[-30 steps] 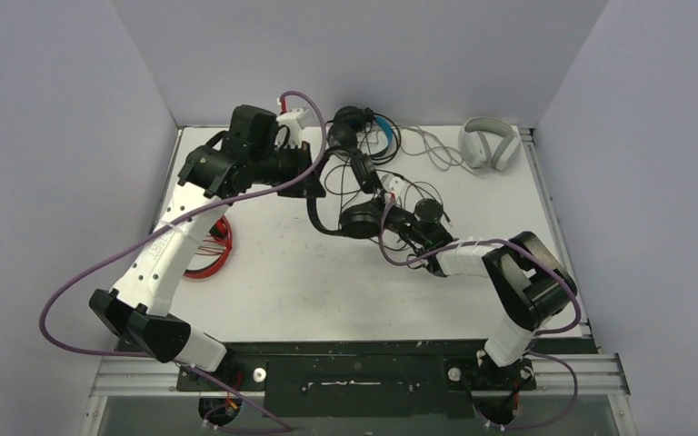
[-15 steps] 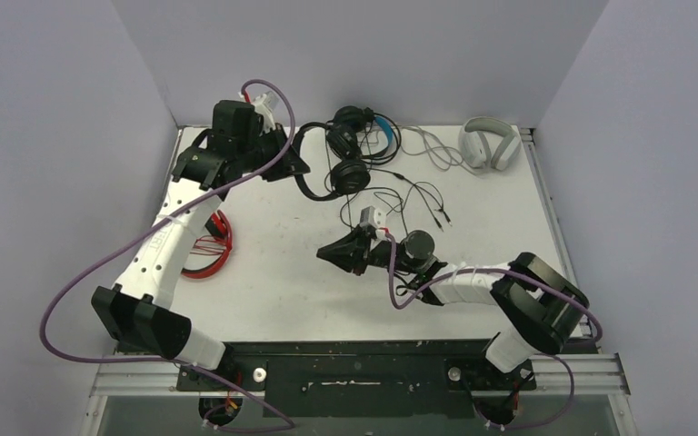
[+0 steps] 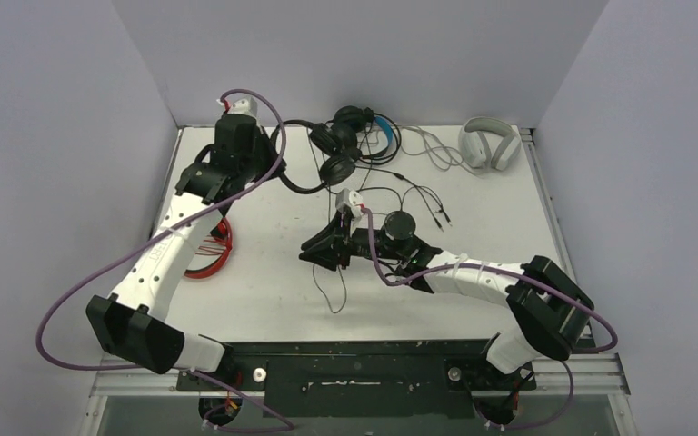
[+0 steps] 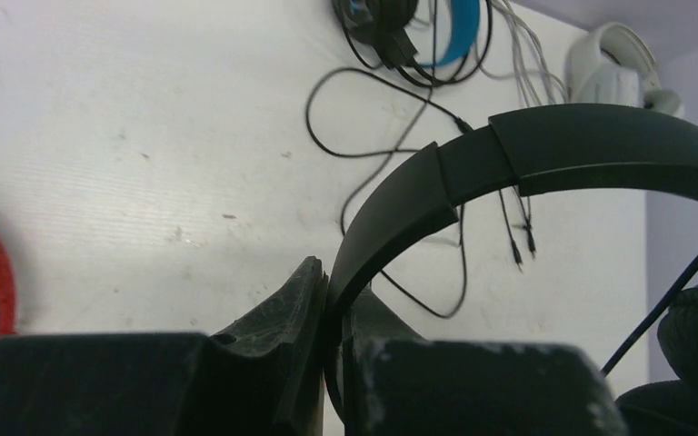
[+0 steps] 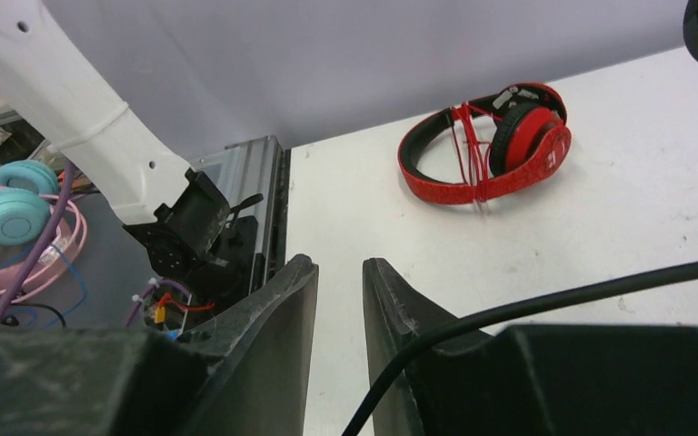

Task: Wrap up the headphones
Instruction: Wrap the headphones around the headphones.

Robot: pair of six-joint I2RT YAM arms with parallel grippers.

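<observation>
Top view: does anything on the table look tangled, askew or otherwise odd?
Yes. Thin black cables sprawl unwrapped across the back middle of the table, looping between the black headphones held by the left gripper and the blue-trimmed pair. The red headphones look neatly bound.
</observation>
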